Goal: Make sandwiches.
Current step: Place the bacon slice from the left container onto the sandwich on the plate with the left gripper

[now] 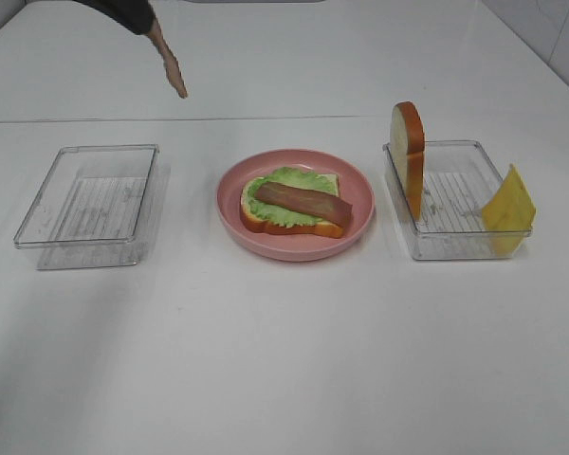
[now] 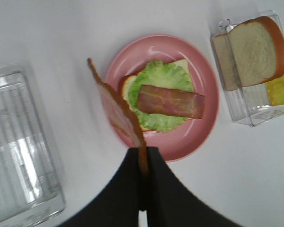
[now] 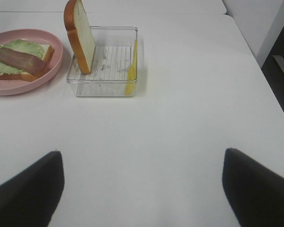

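Bacon comes in two strips here. The held bacon strip [image 2: 118,111] is clamped at one end between the closed dark fingers of the left end effector [image 2: 143,163], and the rest of it dangles free in the air. In the exterior high view this end effector sits high at the far left, behind the left tray [image 1: 76,244] and well above the desk [image 1: 284,360]. In its wrist view the dangling strip overlaps the rim of the pink plate [image 1: 266,248].

The plate stands in the middle of the desk, between the two clear trays. On it lies the bottom bread slice [image 1: 249,220], flat, with the lettuce leaf [image 1: 286,178] spread over it. The plated bacon strip [image 1: 302,201] lies across the lettuce.

In the right tray [image 1: 455,248] the upright bread slice [image 1: 410,152] stands on edge against the wall nearest the plate. The cheese square [image 1: 509,204] leans tilted against the opposite wall, its upper corner rising above the rim.

The right end effector [image 3: 142,189] hovers over the desk on the near side of the right tray, apart from it. Its two dark fingers are spread wide.
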Motion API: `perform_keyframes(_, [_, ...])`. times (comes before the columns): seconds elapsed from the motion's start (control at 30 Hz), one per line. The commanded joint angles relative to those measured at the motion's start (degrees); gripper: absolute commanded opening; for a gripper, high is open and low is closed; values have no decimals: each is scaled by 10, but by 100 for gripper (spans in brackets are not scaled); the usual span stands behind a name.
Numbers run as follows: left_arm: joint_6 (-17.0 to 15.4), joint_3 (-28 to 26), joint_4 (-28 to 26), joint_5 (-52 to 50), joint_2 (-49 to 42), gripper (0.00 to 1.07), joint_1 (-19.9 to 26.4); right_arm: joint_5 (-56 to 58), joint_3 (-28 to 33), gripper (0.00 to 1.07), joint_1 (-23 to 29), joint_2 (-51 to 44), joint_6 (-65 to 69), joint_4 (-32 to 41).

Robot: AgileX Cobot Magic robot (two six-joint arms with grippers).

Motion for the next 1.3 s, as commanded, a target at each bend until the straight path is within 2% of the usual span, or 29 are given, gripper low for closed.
perform_keyframes(0.03, [-9, -50, -48, 7, 66, 0, -33, -3, 2, 82, -1, -9, 5, 0])
perform_keyframes(0.3, [-45, -111, -53, -21, 160, 0, -79, -3, 2, 82, -1, -9, 5, 0])
perform_keyframes(0.33, [-57, -122, -56, -32, 182, 0, -89, -3, 2, 82, -1, -9, 5, 0])
perform_keyframes(0.6, [-59, -132, -111, -91, 230, 0, -116, -3, 2, 82, -1, -9, 5, 0])
perform_keyframes(0.87, [-52, -132, -153, -164, 237, 0, -126, -3, 2, 82, -1, -9, 5, 0])
perform_keyframes(1.13, [-50, -132, -157, -169, 237, 0, -127, -3, 2, 82, -1, -9, 5, 0])
perform_keyframes(1.3, [-50, -132, -131, -120, 248, 0, -127, -3, 2, 82, -1, -9, 5, 0])
